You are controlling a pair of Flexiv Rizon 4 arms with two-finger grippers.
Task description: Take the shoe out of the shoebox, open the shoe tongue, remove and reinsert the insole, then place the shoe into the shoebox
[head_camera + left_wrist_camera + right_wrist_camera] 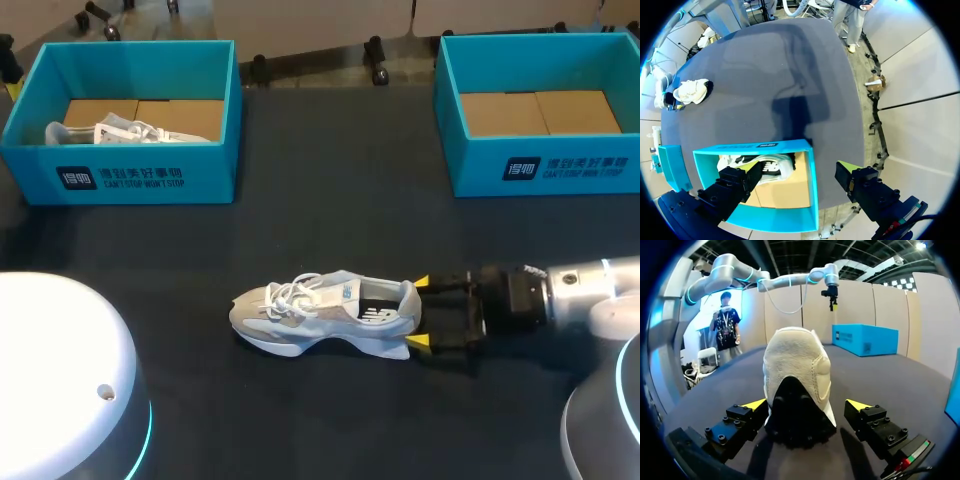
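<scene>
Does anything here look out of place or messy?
Nothing looks spilled or damaged. The only stray is one shoe standing on the table outside the left box and the right box, its heel between the right tool's open fingers.

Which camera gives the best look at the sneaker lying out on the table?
The head view: it shows the sneaker whole, toe to heel, laces too. The right wrist view shows only its heel, between the fingers of the open right end effector. The left wrist view shows it small, far across the table.

robot lab, arm [590, 285] over dark table [330, 180]
</scene>
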